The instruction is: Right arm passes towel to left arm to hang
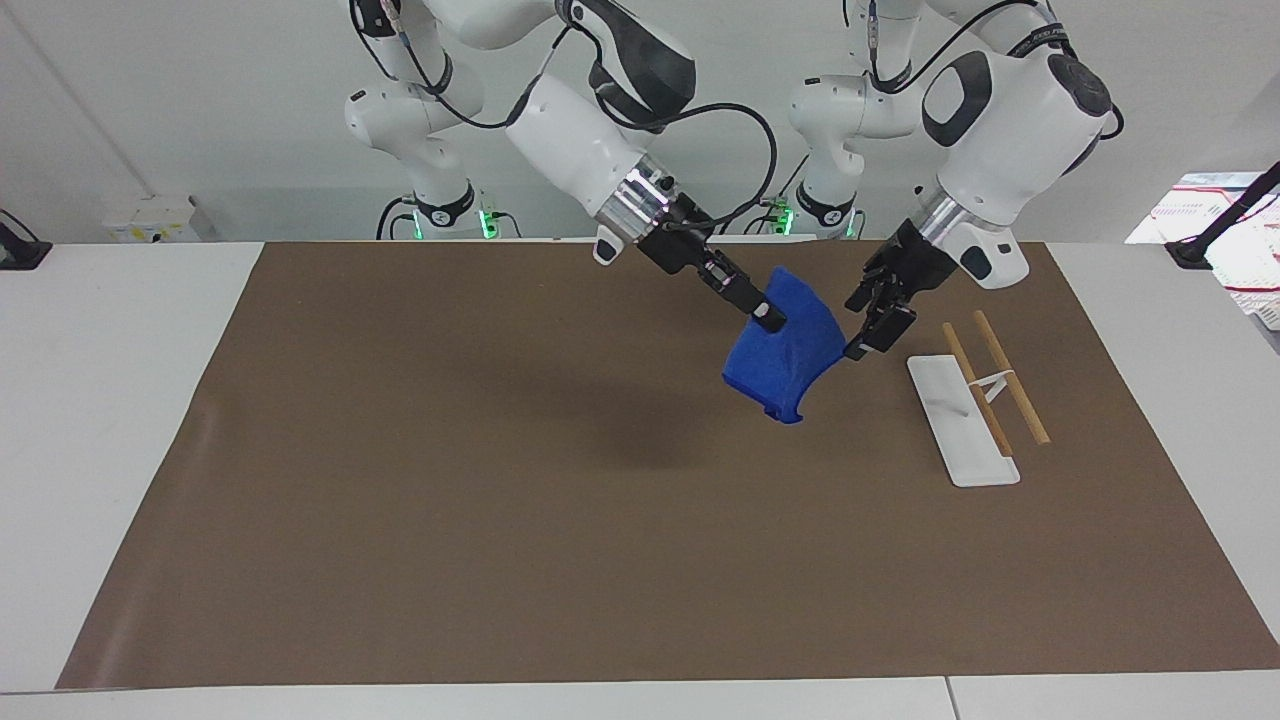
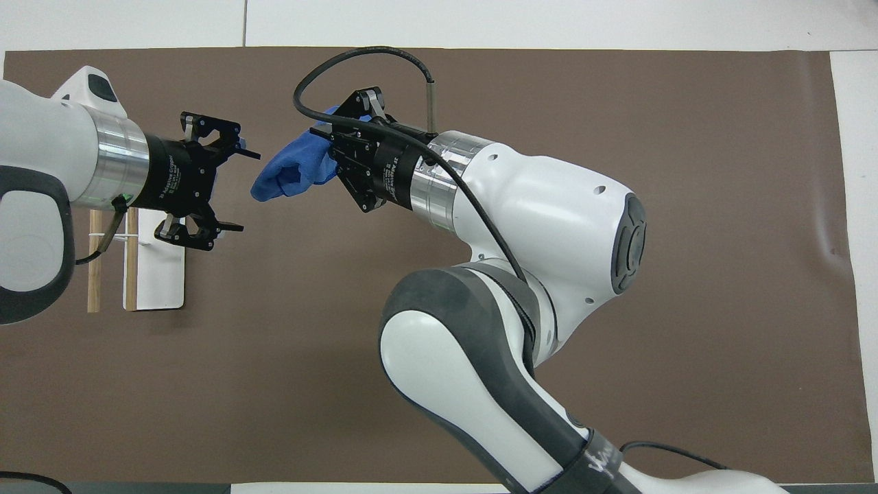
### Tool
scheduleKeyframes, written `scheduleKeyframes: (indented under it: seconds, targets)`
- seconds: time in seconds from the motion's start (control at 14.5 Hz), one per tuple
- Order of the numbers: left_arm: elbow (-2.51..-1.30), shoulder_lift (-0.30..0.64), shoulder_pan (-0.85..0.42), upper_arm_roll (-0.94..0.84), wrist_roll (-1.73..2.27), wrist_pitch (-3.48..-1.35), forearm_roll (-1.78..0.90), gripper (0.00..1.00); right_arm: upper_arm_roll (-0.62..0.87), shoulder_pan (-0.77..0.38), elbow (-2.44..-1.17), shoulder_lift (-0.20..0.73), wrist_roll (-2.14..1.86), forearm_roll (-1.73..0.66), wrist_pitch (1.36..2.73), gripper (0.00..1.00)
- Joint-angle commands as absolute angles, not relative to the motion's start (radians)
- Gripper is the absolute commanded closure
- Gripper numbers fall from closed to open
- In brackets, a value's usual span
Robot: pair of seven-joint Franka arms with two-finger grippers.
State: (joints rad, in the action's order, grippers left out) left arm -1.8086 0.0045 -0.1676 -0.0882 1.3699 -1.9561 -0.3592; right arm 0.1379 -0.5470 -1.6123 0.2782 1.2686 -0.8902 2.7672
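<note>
Counter: white, mostly covered by a brown mat on which everything stands.
Right arm: comes in from the 5 o'clock corner of the overhead view and reaches toward 10 o'clock, raised over the middle of the mat.
Left arm: enters the facing view from 1 o'clock and slants down toward the cloth.
Towel: bright blue, off the mat — hanging in the air from the right end effector, over the mat between its middle and the rack; its loose part droops toward 5 o'clock in the facing view.
Rack: a white base plate with two wooden rods on a thin white support, on the mat toward the left arm's end; nothing hangs on it.
Right end effector: fingers pressed together on the towel's upper edge.
Left end effector: fingers spread wide apart, nothing between them — in the facing view it sits just beside the towel's edge, at the towel's 3 o'clock; whether it touches the cloth I cannot tell. It is in the air over the mat, between towel and rack.
In the way: the rack lies just under and beside the left arm's wrist.
</note>
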Motion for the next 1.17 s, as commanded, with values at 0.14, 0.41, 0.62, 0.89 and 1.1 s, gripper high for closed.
scheduleKeyframes:
  seconds: [0.14,0.41,0.62,0.89,1.1]
  targets:
    - [-1.891,-0.014,-0.202,-0.08,1.431,-2.069,-0.422,0.0,0.141,-0.545,-1.589,0.293,1.267,-0.908,2.77,1.0]
    - [-1.891,-0.011,-0.199,-0.08,1.434,-2.1,-0.429,1.0,0.141,-0.546,-1.597,0.293,1.262,-0.908,2.77,1.0]
    - [-1.884,-0.008,-0.192,-0.077,1.431,-2.103,-0.433,1.0,0.141,-0.545,-1.605,0.293,1.258,-0.907,2.77,1.0]
    - [-1.879,-0.008,-0.173,-0.074,1.419,-2.123,-0.426,1.0,0.14,-0.545,-1.612,0.293,1.253,-0.905,2.77,1.0]
    - [-1.875,0.002,-0.155,-0.071,1.373,-2.132,-0.419,1.0,0.14,-0.534,-1.617,0.291,1.244,-0.904,2.766,0.76]
